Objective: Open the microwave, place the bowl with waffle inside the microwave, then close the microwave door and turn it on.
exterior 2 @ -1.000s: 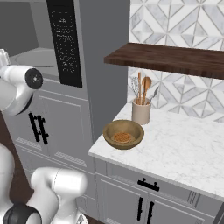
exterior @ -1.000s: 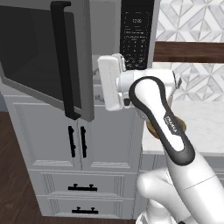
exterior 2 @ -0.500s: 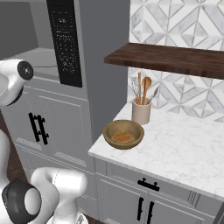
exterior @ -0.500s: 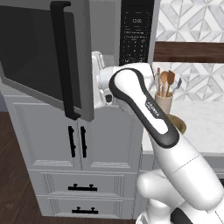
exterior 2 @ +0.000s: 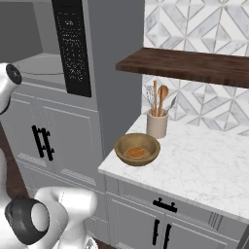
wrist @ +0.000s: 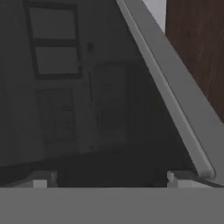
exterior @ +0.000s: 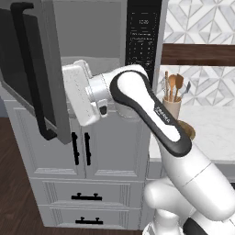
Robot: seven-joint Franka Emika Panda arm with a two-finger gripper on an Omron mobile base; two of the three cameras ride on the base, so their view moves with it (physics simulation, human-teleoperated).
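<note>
Tool (wrist: 111, 181) spread wide, seemingly just behind microwave door (exterior: 32, 73).

My arm's bent left at the elbow, hand level; gripper (wrist: 111, 181) jaws spread wide, holding nothing.

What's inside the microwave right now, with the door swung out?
Through the opening of the microwave only the grey walls and the round turntable plate show, with nothing on it. The bowl with waffle sits on the counter. The arm and the microwave door cover the cavity's left side.
</note>
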